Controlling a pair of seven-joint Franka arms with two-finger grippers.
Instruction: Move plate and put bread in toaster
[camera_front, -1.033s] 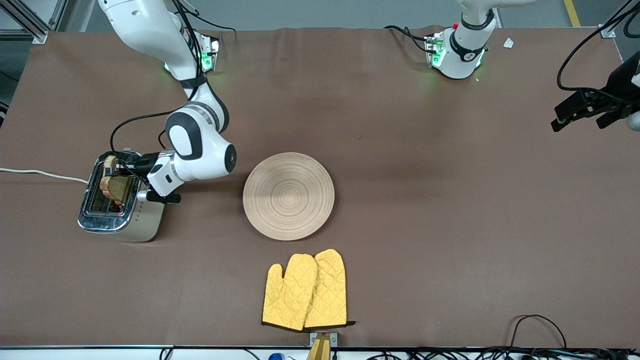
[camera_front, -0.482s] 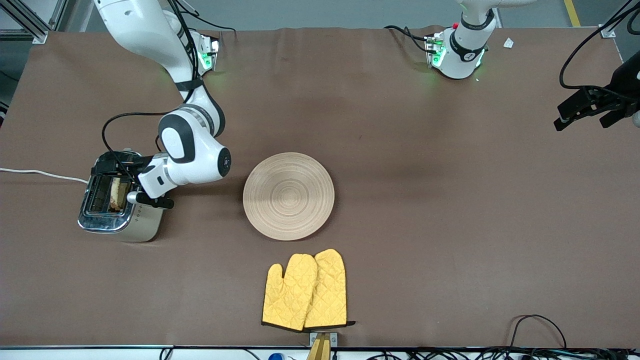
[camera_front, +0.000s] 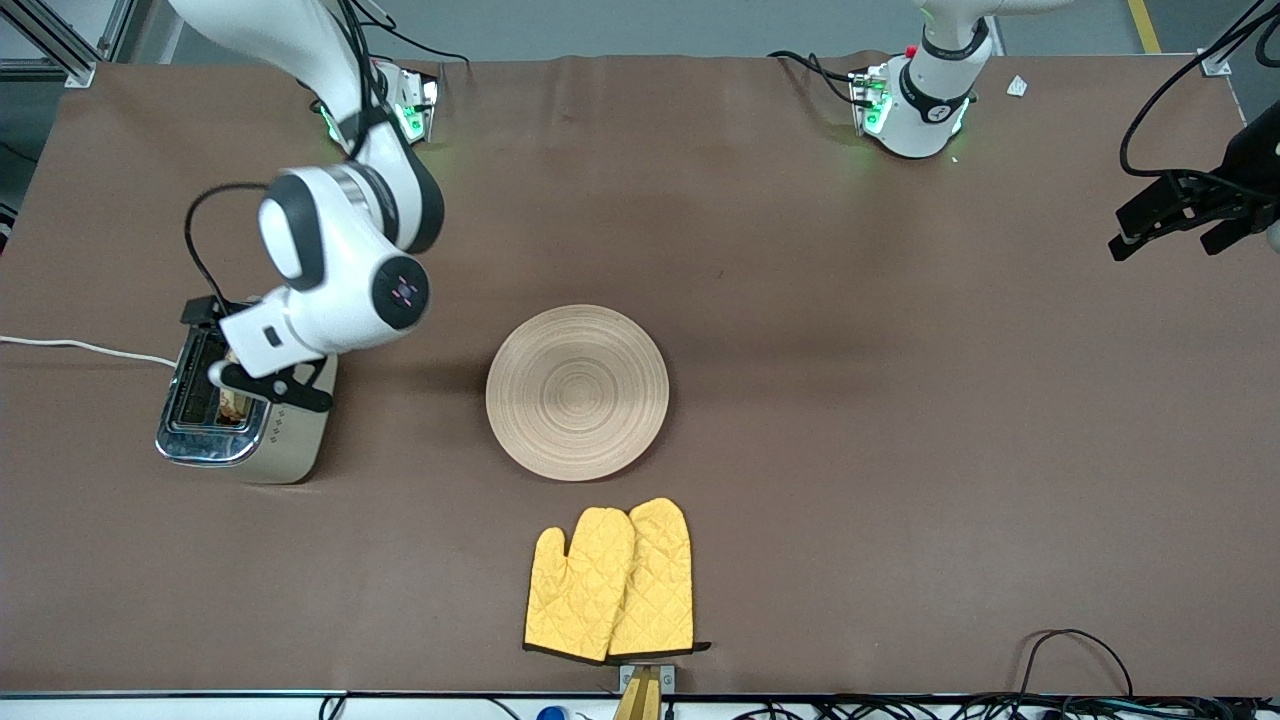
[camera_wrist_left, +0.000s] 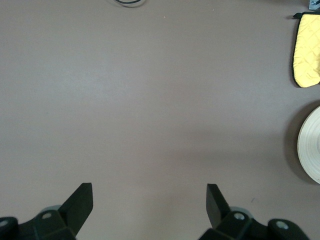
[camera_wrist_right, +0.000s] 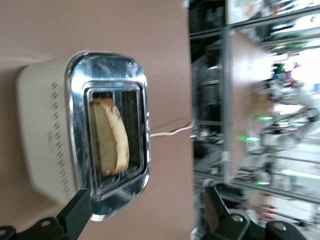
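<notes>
The bread (camera_wrist_right: 109, 136) stood in a slot of the toaster (camera_front: 240, 415); the right gripper (camera_wrist_right: 146, 205) hung above it, fingers spread and empty; the left gripper (camera_wrist_left: 149, 202) waited open over bare table; the plate (camera_front: 577, 391) lay mid-table, beside yellow mitts (camera_front: 610, 581).

You'll see a toaster (camera_wrist_right: 75, 145) with a glossy, mirror-like chrome top and matt cream sides; the bread (camera_wrist_right: 110, 137) looks porous and rough. The plate (camera_front: 577, 391) is pale matt wood with ringed grooves, the yellow mitts (camera_front: 610, 582) quilted cloth, the brown table cover (camera_front: 900, 400) matt
</notes>
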